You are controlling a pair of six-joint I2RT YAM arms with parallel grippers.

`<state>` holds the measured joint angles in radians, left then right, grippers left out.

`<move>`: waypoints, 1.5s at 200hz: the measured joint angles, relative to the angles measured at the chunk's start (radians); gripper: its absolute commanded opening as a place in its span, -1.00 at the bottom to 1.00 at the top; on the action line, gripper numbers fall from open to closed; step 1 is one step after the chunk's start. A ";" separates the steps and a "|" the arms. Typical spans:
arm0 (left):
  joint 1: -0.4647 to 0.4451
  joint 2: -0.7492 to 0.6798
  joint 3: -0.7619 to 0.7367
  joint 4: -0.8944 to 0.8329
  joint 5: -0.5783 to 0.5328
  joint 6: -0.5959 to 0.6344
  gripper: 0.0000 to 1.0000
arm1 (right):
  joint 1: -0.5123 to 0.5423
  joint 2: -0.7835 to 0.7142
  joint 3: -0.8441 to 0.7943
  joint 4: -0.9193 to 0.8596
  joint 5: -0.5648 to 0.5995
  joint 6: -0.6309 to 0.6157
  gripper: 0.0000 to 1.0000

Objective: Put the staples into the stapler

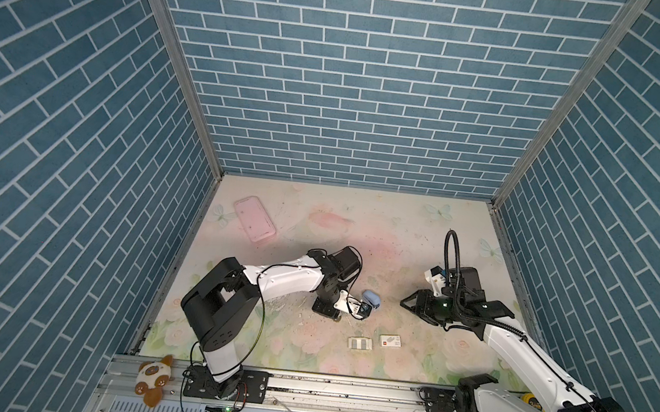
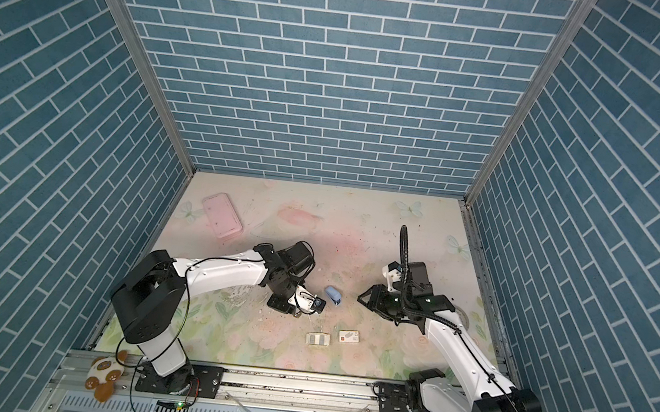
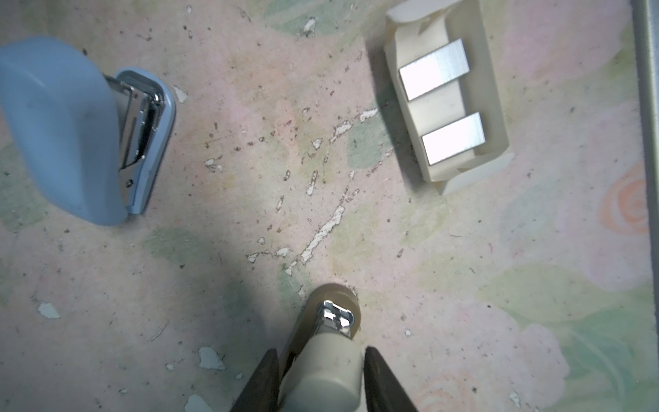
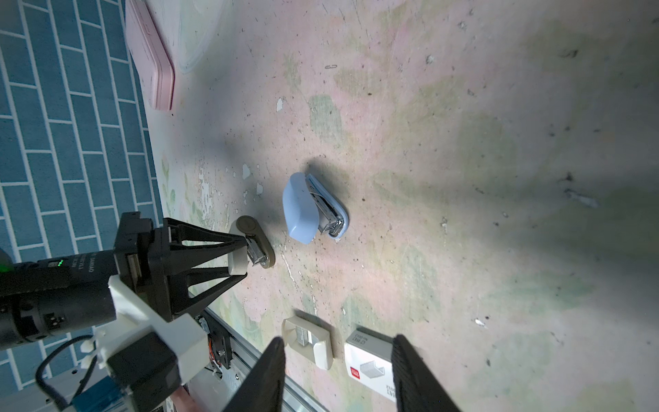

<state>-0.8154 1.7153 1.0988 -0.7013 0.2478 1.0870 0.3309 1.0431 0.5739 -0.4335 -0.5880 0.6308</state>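
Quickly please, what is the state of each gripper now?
The left gripper is closed on the beige stapler.
The right gripper is open, holding nothing.

On the worktop point(image 1: 359, 227) the loose stapler point(image 1: 371, 298) stands near the middle. Just left of it is the held stapler point(image 4: 249, 246), gripped in my left gripper point(image 4: 242, 255). My right gripper point(image 1: 407, 305) hangs off to the right, well apart. Nearer the front edge lies the tray point(image 3: 437, 107) with two strips of staples point(image 3: 433, 69) in it, and the sleeve point(image 1: 390, 341) is just beside its right. A case point(image 1: 255, 219) lies by the far left corner. A toy point(image 1: 153, 376) rests on the rail past the front left corner.
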 measured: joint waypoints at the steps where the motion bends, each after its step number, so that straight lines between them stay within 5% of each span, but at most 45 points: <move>1: 0.000 0.000 0.000 0.000 0.000 0.000 -0.18 | 0.000 0.000 0.000 0.000 0.000 0.000 -0.01; 111: 0.000 0.002 -0.010 0.003 0.000 -0.036 -0.66 | 0.000 0.000 0.003 -0.004 -0.001 0.000 -0.02; 206: 0.000 -0.022 0.161 -0.076 0.050 -0.190 -0.73 | 0.069 0.021 0.137 -0.065 -0.122 0.000 -0.14; 300: 0.000 -0.063 0.298 -0.125 0.134 -0.342 -0.75 | 0.176 0.154 0.170 0.052 -0.137 0.060 -0.17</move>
<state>-0.8154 1.6527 1.3968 -0.8261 0.3813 0.7452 0.5072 1.1976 0.7437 -0.3813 -0.7250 0.6907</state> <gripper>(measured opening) 0.261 0.422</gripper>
